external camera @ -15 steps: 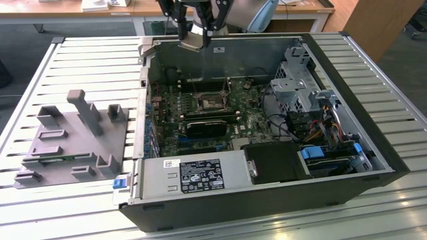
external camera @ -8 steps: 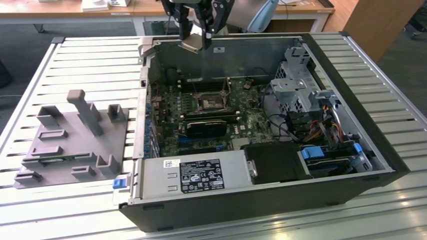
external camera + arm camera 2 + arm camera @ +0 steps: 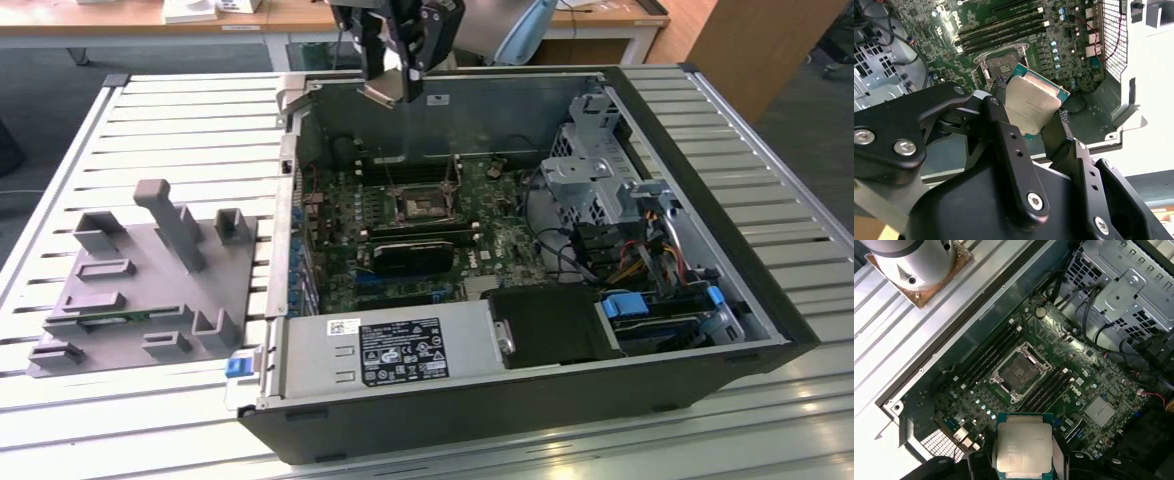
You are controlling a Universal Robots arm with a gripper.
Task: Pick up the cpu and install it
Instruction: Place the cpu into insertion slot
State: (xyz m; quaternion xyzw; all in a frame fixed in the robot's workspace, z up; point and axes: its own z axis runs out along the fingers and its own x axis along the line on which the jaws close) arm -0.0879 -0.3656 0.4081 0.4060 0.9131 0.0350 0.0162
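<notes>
Slatted silver metal tabletop [image 3: 160, 130] carries an open black computer case [image 3: 747, 250] lying on its side, and, to the exterior view's left of it, a grey plastic fixture [image 3: 147, 280] of blocks and posts. We see the black two-fingered gripper [image 3: 398, 88] hanging above the case's far wall. Its fingers [image 3: 1004, 125] are clamped on two opposite edges of the cpu [image 3: 1031, 102], a small flat square chip with a silver-grey metal top and a thin green edge. The chip is in the air, touching nothing but those fingers. What matters, we judge, is the black square socket [image 3: 1016, 372] with its metal frame, mid-way across the green motherboard [image 3: 1094, 390]. It looks empty and lies well below the chip, not straight under it. In the exterior view it sits nearer the camera than the gripper.
</notes>
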